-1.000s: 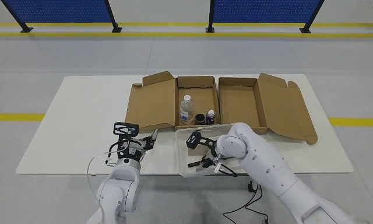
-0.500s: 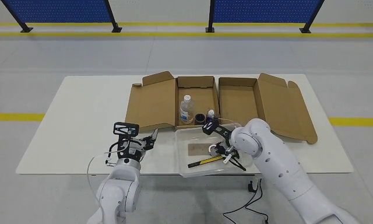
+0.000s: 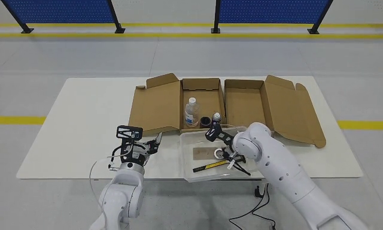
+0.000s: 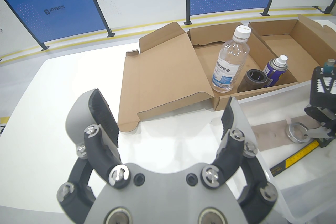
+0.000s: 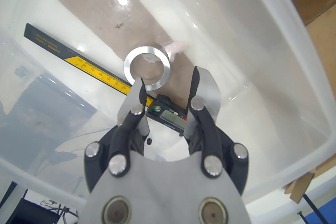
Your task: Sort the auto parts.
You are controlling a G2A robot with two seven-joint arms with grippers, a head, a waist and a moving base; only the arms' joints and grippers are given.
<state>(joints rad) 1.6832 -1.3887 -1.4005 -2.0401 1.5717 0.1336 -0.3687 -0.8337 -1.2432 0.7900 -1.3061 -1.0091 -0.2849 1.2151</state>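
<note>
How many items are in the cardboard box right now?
3, all in the left compartment, in a row by its near wall: a clear bottle, a black sleeve, a blue spray can. Small parts low behind that wall could be hidden.

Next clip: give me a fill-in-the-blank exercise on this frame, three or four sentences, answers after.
1. The shiny metal ring lies in the clear plastic ____.
2. The right hand, above the black-and-yellow digital caliper, has its fingers ____.
3. The clear plastic bottle in the brown cardboard box has a ____ cap.
4. The left hand holds ____.
Missing words: bin; open; white; nothing.
</note>
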